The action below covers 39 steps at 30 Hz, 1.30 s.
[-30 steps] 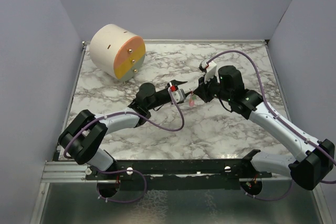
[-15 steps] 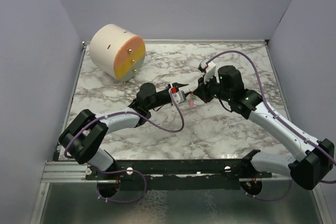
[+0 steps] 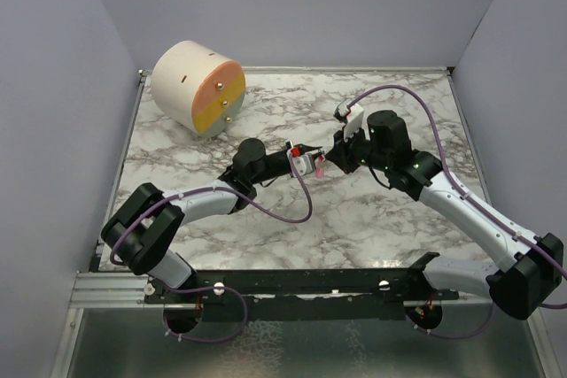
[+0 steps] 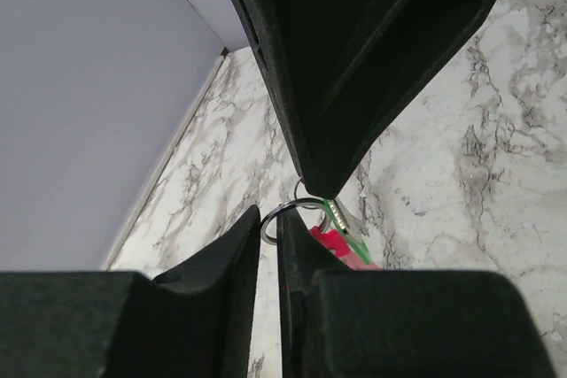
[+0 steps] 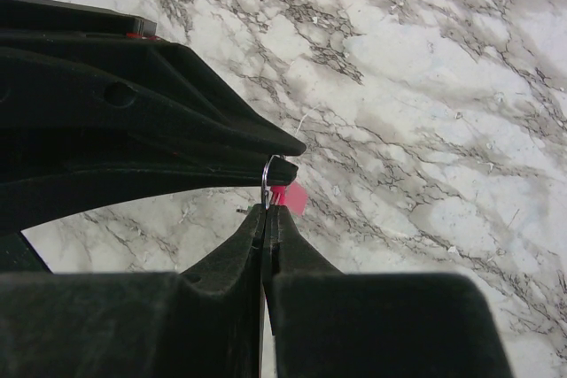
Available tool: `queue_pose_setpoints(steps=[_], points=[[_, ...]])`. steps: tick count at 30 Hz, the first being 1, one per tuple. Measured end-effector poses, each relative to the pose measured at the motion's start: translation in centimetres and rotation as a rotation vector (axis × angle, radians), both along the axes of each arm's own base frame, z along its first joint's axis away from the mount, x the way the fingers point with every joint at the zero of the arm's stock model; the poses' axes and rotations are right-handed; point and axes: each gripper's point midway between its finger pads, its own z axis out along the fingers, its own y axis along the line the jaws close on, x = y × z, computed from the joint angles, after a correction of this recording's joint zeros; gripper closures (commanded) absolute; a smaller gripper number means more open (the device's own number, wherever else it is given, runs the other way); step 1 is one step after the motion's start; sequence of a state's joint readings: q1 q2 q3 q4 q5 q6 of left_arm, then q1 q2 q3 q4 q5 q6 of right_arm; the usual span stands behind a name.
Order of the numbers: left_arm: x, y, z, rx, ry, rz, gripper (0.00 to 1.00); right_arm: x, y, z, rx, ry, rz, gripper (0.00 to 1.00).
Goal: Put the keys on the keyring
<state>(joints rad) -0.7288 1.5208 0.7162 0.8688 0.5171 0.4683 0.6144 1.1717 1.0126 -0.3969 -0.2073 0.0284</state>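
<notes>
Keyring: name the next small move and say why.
Probably hold the left gripper shut on the keyring while the right gripper eases the green key and pink key along its wire: both hang at the ring, threading unclear.

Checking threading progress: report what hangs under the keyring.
Below the keyring, a green key and a pink key dangle; the right gripper hides how they attach.

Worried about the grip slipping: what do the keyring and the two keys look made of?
The keyring looks like thin shiny metal wire, given its silvery glint. The pink key and green key look like flat coloured plastic, probably; they are too small to be sure.
</notes>
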Motion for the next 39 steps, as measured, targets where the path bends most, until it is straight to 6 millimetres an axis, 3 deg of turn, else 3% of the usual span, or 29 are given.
queue_pose_setpoints(steps=[6, 18, 39], points=[[0.0, 0.0, -0.1, 0.004, 0.001, -0.002, 1.0, 0.0, 0.0, 0.0, 0.0, 0.0, 0.0, 0.99], [-0.3, 0.2, -0.1, -0.006, 0.04, 0.003, 1.0, 0.2, -0.2, 0.1, 0.001, -0.002, -0.025, 0.99], [-1.4, 1.5, 2.8, -0.199, 0.183, 0.051, 1.0, 0.7, -0.1, 2.3, 0.081, -0.043, -0.071, 0.99]])
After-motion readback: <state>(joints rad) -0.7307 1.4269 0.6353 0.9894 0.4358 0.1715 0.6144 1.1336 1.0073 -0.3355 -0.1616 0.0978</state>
